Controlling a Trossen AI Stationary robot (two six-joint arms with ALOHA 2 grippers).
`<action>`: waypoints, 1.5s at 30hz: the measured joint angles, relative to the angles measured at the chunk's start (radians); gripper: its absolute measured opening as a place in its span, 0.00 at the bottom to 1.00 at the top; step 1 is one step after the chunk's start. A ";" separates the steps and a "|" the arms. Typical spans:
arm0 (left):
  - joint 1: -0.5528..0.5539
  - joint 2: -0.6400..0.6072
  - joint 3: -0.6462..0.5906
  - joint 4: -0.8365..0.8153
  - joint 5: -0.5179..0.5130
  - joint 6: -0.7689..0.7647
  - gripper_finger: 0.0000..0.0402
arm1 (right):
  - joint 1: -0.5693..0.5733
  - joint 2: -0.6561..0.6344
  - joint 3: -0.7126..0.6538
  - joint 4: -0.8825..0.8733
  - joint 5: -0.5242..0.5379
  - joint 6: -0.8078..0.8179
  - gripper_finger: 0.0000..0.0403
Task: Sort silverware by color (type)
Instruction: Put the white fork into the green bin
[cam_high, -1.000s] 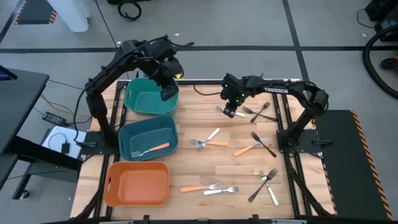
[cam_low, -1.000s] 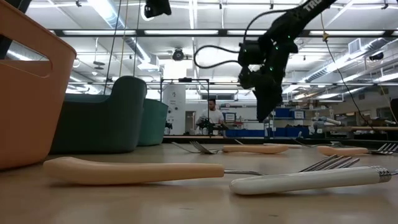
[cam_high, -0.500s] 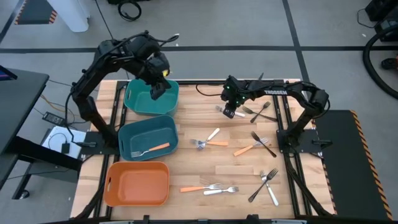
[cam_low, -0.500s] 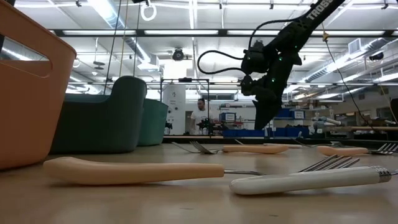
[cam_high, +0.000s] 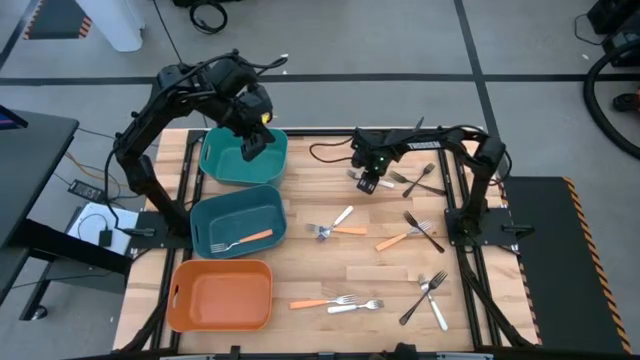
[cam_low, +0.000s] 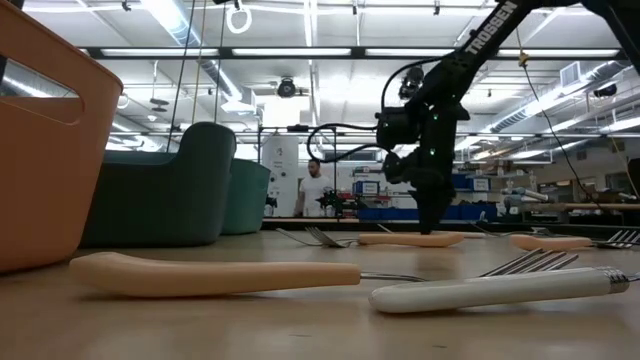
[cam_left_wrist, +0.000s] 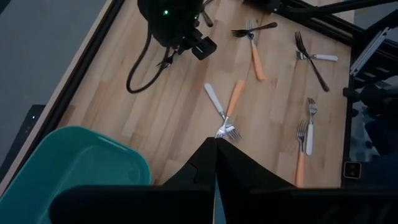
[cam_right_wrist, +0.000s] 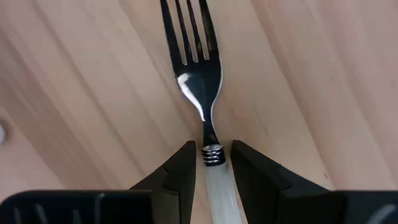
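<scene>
My right gripper is down at the table near its far edge, open. Its fingers stand on either side of a white-handled fork, at the ringed collar where handle meets neck. The fork lies flat on the wood with its tines pointing away from the gripper. My left gripper hangs shut and empty over the far teal bin. Other forks lie scattered: a white and an orange one crossing, two black ones, an orange and a black one.
Three bins line the table's left side: the far teal bin, a middle blue bin holding an orange-handled fork, and a near orange bin. More forks lie near the front edge and at the right. A person stands in the room behind.
My right gripper has come down from above the table until its fingertips reach the tabletop around the white-handled fork, shifting slightly toward the table's left. My left arm has swung toward the table's left and now holds still over the far teal bin.
</scene>
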 joint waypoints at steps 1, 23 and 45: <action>0.000 0.000 0.000 0.000 0.000 0.001 0.04 | 0.001 0.008 0.004 -0.005 0.007 0.001 0.28; 0.000 0.001 0.000 0.000 -0.004 0.053 0.04 | -0.005 -0.077 0.128 -0.167 -0.132 0.022 0.08; -0.009 0.016 -0.001 -0.009 -0.008 0.055 0.06 | 0.159 -0.468 0.369 -0.067 -0.093 0.144 0.08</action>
